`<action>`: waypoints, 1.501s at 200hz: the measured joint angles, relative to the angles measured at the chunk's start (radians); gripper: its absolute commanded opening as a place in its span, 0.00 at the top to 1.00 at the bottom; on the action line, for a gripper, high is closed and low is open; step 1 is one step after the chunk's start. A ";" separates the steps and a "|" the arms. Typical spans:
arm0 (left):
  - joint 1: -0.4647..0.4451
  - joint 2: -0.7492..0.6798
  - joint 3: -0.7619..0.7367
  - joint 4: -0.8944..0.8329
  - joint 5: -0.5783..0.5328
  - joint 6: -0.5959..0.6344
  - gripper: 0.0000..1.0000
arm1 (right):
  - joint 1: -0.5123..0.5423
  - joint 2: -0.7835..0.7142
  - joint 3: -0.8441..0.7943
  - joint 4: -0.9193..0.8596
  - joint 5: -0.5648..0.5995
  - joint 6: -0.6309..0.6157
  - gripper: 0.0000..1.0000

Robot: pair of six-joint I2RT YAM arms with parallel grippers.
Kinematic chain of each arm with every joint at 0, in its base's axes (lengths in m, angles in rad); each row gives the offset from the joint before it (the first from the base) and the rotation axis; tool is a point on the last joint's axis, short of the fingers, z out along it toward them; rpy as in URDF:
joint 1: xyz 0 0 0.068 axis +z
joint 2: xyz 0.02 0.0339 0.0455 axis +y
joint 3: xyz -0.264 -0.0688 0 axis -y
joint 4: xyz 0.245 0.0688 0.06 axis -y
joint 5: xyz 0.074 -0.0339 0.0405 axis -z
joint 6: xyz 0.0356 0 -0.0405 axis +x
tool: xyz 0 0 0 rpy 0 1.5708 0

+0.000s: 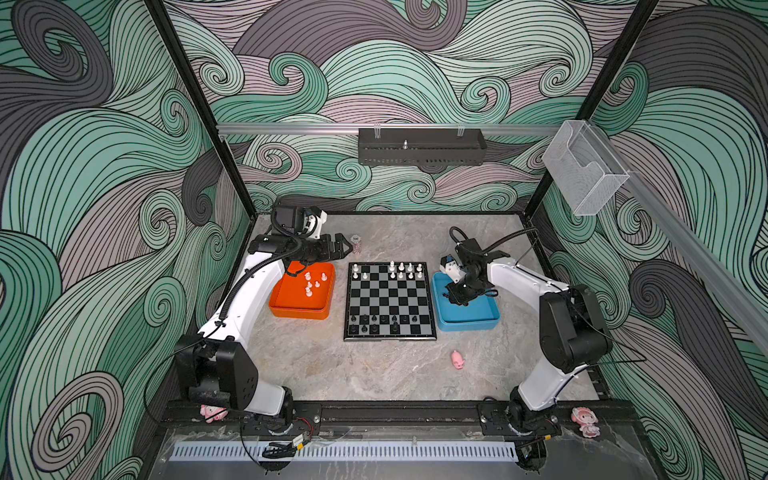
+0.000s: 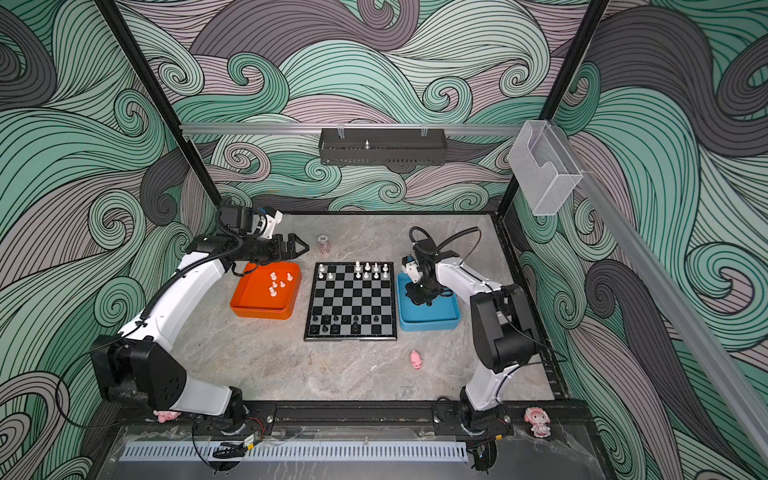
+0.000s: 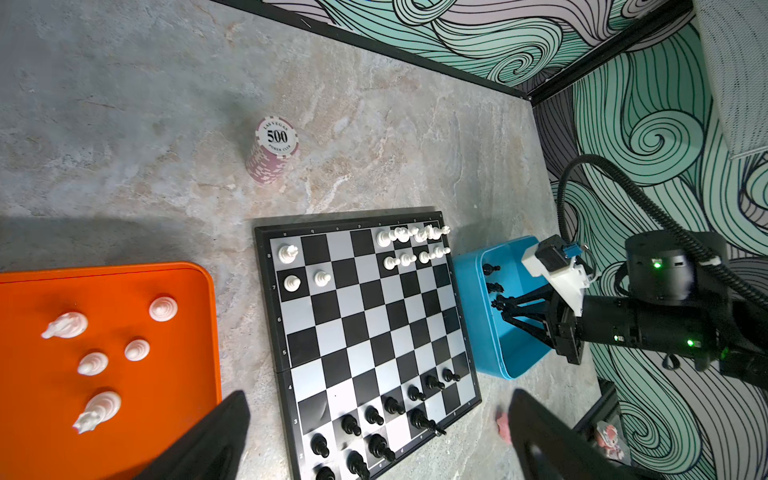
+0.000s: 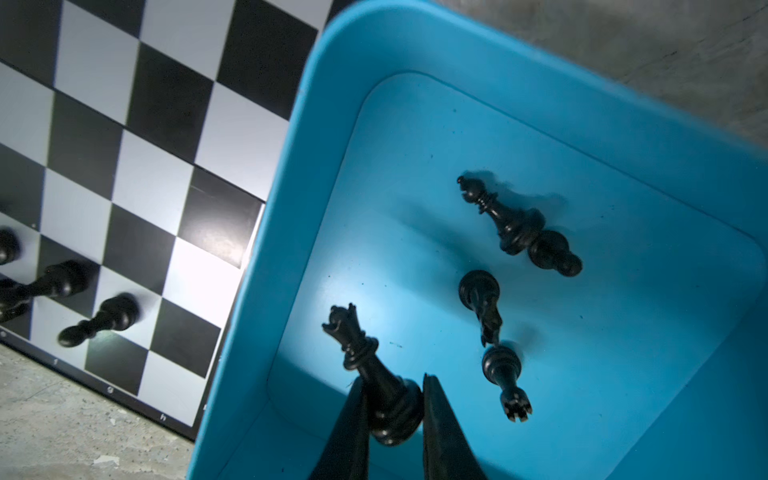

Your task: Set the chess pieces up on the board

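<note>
**Black piece pinched in the blue tray; lift-out judged next**

In both top views, the board (image 1: 390, 305) is seen on the table (image 1: 332, 365) between an orange tray (image 1: 291, 309) and a blue tray (image 1: 469, 322). White pieces (image 1: 401, 270) are stood on its far rows and black pieces (image 1: 374, 320) on its near rows, with gaps in both. The left gripper (image 1: 347, 245) is held above the table beyond the orange tray, its jaws spread and empty. The right gripper (image 1: 459, 297) is seen reaching down into the blue tray.

In the left wrist view, five loose white pieces (image 3: 93, 363) are shown in the orange tray, and a stack of poker chips (image 3: 272, 149) stands apart from the board.

In the right wrist view, a tall black piece (image 4: 370, 370) is pinched at its base between the right jaws, tilted rather than upright. Four more black pieces (image 4: 498, 216) lie loose on the tray floor.

The step in hand is judged to be the pick-up of a black piece. A lift clear of the tray wall is called for next, then a carry to an empty near-row square. There the piece must be set upright without its neighbours being knocked.
</note>
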 measured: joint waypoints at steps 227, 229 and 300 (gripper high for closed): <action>-0.277 0.205 -0.048 0.277 0.319 -0.285 0.19 | 0.165 -0.242 0.097 -0.044 -0.228 0.121 0.79; -0.279 0.206 -0.048 0.278 0.320 -0.285 0.19 | 0.167 -0.243 0.097 -0.042 -0.229 0.123 0.79; -0.315 0.252 -0.011 0.274 0.375 -0.282 0.26 | 0.212 -0.250 0.097 0.008 -0.248 0.149 0.79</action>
